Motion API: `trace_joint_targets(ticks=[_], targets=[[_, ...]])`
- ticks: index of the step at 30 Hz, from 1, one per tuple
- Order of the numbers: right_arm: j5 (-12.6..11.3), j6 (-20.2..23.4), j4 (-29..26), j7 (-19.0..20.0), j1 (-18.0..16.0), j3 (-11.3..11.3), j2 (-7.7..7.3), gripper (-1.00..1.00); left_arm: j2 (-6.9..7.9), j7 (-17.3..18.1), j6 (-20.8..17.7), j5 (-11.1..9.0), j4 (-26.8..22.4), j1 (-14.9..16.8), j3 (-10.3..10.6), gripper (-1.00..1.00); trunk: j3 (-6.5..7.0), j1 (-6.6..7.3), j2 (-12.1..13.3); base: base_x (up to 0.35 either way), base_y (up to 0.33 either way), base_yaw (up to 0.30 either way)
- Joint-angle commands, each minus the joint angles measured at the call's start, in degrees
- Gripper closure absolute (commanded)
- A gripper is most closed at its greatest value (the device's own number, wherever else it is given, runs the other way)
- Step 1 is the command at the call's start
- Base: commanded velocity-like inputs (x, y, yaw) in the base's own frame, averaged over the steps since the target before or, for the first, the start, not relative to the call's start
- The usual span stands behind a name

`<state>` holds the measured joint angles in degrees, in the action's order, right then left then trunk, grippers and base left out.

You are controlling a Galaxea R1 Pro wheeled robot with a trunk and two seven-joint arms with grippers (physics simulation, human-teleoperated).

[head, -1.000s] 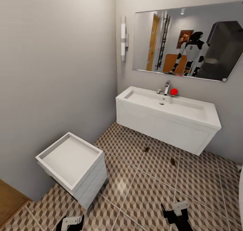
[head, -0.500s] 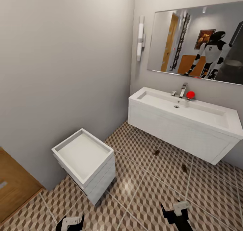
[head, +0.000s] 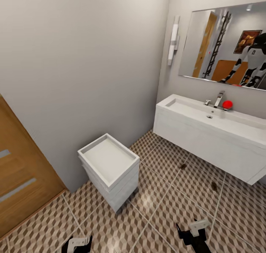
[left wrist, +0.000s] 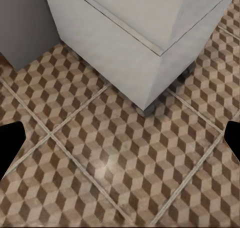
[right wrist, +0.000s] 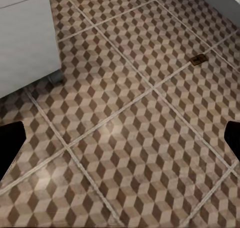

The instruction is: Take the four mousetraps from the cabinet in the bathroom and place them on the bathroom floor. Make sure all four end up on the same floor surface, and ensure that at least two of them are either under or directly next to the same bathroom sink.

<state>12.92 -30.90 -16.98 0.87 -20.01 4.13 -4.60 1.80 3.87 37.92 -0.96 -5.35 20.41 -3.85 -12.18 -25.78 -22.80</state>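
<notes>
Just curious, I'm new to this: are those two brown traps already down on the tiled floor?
Yes. Two mousetraps lie flat on the bathroom floor, before the sink.

I'm in a home bathroom: wall-hung sink (head: 207, 134) with tap (head: 219, 98), mirror (head: 229, 46), cube-pattern tiled floor (head: 162, 208).

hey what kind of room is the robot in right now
Most likely a bathroom: a white wall-hung sink with a tap, a large mirror above it, and a tiled floor with a cube pattern.
</notes>
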Motion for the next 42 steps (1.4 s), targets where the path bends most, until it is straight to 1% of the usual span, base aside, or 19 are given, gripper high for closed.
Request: trace_joint_targets(ticks=[1,10,42], targets=[[0.52,-0.21,0.02,0.09,-0.03,0.44,0.03,-1.0,-0.02,0.41,0.14,-0.1,0.06,0.06,-0.37,-1.0,-0.15,0.0,-0.12,-0.271,0.167,0.213],[0.52,-0.21,0.02,0.09,-0.03,0.44,0.02,-1.0,-0.01,0.42,0.16,-0.1,0.07,0.06,-0.37,-1.0,-0.48,0.0,-0.12,-0.177,0.127,0.213],[0.52,-0.17,0.11,0.09,-0.03,0.44,0.03,-1.0,-0.04,0.44,0.14,-0.1,0.06,0.06,-0.37,-1.0,-1.75,0.0,-0.12,-0.004,0.003,0.214]])
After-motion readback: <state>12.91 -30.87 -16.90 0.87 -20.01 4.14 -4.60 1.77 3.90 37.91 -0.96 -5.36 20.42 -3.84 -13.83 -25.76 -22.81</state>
